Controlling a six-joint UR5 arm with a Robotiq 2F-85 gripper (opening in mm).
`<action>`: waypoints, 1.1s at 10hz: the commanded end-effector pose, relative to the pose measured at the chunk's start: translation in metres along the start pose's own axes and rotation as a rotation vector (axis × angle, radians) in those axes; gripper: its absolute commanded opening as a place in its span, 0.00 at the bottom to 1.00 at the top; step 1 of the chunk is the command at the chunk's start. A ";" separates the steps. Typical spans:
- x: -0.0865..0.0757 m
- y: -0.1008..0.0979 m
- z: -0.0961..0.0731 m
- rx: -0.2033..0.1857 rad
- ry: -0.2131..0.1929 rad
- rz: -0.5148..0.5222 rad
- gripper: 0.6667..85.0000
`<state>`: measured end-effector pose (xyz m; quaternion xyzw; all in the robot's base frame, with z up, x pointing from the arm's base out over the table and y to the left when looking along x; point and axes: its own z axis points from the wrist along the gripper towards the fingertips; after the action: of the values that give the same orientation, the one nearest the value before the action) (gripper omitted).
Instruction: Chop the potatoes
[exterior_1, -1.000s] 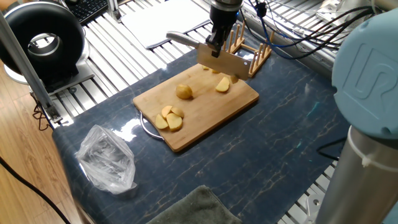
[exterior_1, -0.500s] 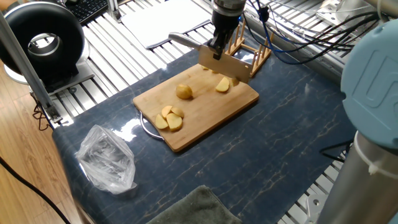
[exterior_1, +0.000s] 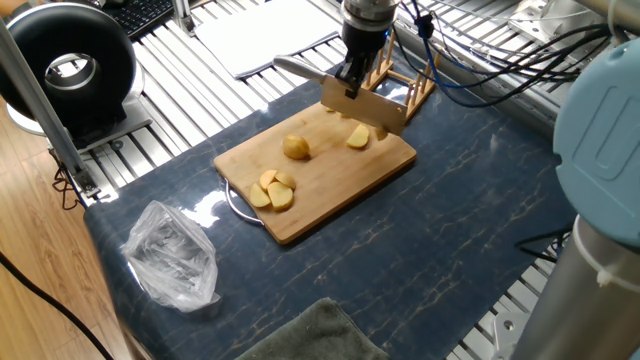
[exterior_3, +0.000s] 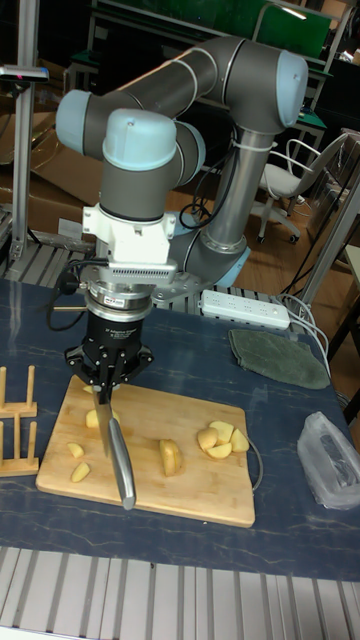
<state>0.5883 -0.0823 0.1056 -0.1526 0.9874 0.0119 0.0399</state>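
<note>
Gripper (exterior_3: 104, 392) clamped on the knife (exterior_3: 119, 458), blade hanging above the board (exterior_1: 330, 190) at its rack-side edge. Potatoes (exterior_1: 272, 189): slices near the front corner, half mid-board, wedge under the blade. Suggest centring over that wedge and descending straight.

Bamboo board (exterior_1: 330, 190): bare strip along near edge and right corner, open to approach. Potatoes (exterior_1: 272, 190) cluster at its left corner, single pieces mid-board. Gripper (exterior_1: 350, 78) with knife (exterior_1: 362, 105) blocks the far edge; wooden rack (exterior_1: 400, 80) just behind. Plastic bag (exterior_1: 172, 255) and green cloth (exterior_1: 310, 335) crowd tabletop's near-left edge.
</note>
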 end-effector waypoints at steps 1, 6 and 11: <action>0.002 0.003 -0.007 0.003 0.006 -0.008 0.00; 0.011 0.016 -0.014 -0.039 0.041 0.061 0.00; 0.018 0.010 -0.014 -0.016 0.068 0.077 0.00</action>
<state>0.5682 -0.0771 0.1168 -0.1214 0.9924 0.0167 0.0066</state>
